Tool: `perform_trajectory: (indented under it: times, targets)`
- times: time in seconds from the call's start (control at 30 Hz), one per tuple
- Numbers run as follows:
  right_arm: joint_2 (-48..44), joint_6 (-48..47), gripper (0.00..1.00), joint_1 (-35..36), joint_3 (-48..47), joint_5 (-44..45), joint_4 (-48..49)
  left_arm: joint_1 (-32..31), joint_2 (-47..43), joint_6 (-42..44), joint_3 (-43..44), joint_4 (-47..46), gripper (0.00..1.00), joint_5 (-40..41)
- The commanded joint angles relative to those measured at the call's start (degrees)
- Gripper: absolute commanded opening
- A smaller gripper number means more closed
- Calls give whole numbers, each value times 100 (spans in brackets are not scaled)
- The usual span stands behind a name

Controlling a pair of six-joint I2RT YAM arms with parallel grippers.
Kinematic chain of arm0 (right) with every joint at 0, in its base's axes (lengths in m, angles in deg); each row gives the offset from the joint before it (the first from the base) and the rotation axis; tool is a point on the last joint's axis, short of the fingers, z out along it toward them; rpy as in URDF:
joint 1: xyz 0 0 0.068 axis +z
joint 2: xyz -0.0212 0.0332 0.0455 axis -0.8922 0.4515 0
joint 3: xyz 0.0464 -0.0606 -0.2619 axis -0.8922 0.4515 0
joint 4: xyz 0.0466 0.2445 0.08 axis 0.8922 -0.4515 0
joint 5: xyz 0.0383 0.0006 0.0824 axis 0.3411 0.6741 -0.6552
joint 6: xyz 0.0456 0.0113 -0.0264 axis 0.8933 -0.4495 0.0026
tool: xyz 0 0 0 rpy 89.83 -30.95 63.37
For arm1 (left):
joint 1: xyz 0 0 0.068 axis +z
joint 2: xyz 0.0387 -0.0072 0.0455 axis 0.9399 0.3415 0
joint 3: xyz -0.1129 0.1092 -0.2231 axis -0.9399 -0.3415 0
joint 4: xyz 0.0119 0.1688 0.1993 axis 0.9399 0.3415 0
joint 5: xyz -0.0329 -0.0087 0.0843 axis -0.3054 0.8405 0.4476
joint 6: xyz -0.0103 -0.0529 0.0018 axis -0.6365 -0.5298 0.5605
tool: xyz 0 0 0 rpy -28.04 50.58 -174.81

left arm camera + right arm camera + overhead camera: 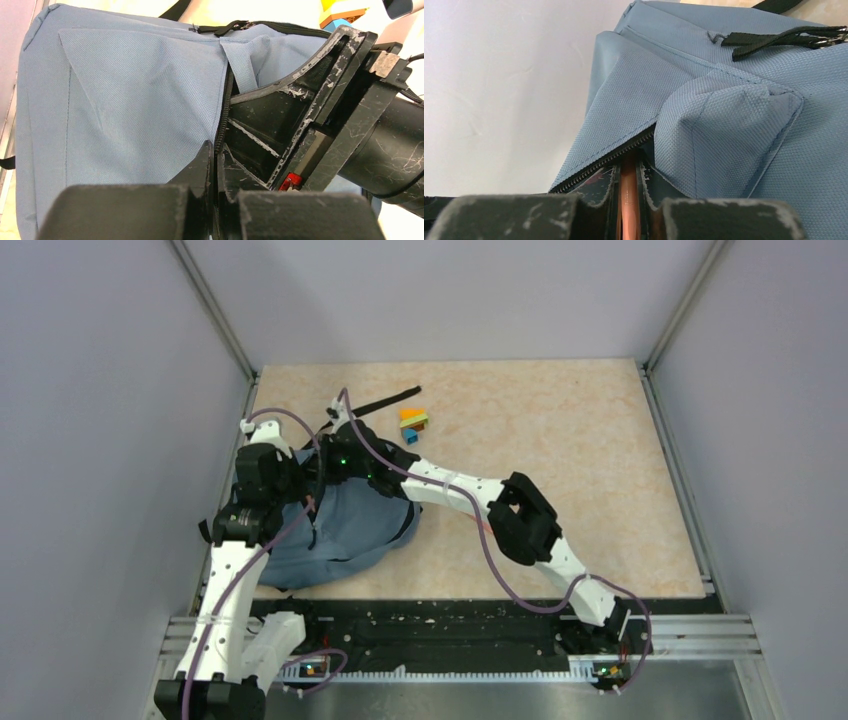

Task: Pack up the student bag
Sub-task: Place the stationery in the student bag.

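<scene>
Slate-blue student bag (350,530) slumped at the near left of the bench (580,440), zip (609,156) parted along one edge. Left jaws pinched together on the bag's fabric at that zip; right jaws clamped on a thin orange stick (628,200), tips at the gap. Beyond the bag, a small stack of coloured blocks (413,421), lying apart from it.

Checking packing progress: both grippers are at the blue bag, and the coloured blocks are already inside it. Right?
No. The top view shows the coloured blocks lying on the table beyond the student bag, not inside it; the rest holds.
</scene>
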Motion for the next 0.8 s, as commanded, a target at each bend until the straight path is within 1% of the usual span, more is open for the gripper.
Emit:
perform_trajectory:
  times: [0.0, 0.1, 0.2, 0.43, 0.57, 0.67, 0.73, 0.77]
  targets:
    - [-125, -228, 14, 6, 71, 247, 473, -32, -208, -21, 126, -520, 0, -244]
    - [-404, -470, 31, 24, 461, 396, 626, -28, -220, -21, 127, -520, 0, -215]
    - [-665, -798, 42, 75, 732, 579, 596, -26, -230, -13, 122, -520, 0, -214]
    - [-1438, -1350, 49, 172, 1701, 739, 954, -26, -260, -14, 107, -520, 0, -109]
    - [-2172, -1620, 51, 186, 2547, 849, 1172, -31, -281, -28, 113, -490, 0, 99]
    - [-3010, -1950, 52, 187, 3838, 845, 1650, -26, -274, -52, 117, -442, 0, 287]
    - [-3678, -2445, 53, 189, 4704, 835, 1958, -31, -277, -53, 122, -436, 0, 316]
    - [-4040, -2682, 55, 187, 5060, 949, 1954, -27, -273, -56, 122, -436, 0, 325]
